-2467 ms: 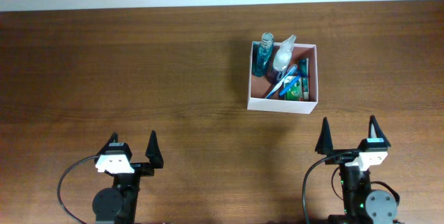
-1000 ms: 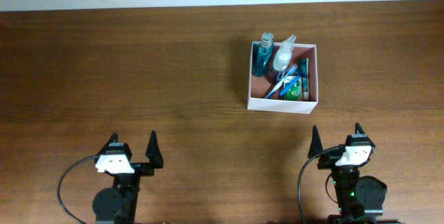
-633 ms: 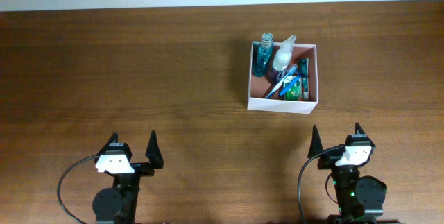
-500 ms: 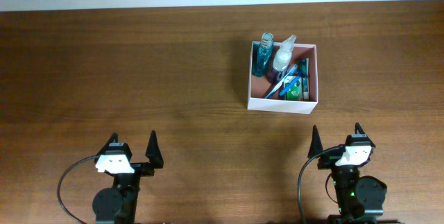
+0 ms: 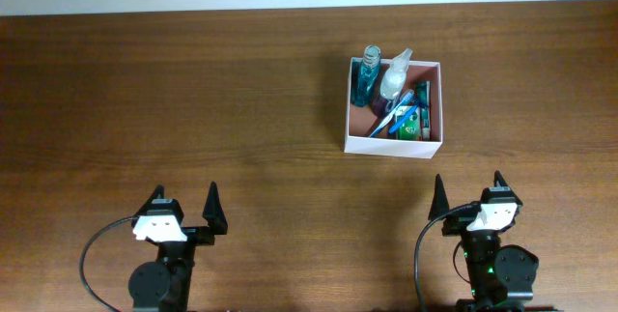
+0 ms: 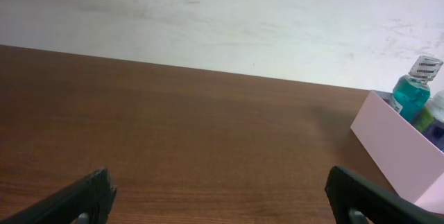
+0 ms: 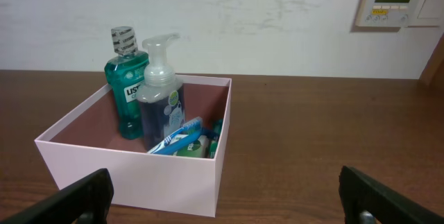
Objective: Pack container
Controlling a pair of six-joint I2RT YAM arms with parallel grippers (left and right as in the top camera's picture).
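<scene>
**Filled container ahead of the right gripper**

The container [image 5: 391, 146] sits right of centre on the table [image 5: 193, 90], holding a teal bottle [image 5: 366, 78]. The right gripper [image 5: 468, 181] hangs nearer the camera, well apart, jaws spread and empty. The left gripper [image 5: 184, 191], farther off, gapes likewise.

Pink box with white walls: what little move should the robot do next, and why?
Probably none, just rest. The white-walled pink container already holds the teal mouthwash bottle, the clear pump bottle and the blue toothbrush. No loose item shows on the brown wooden table, and the left hand and right hand are open and empty, apart from the container.
</scene>
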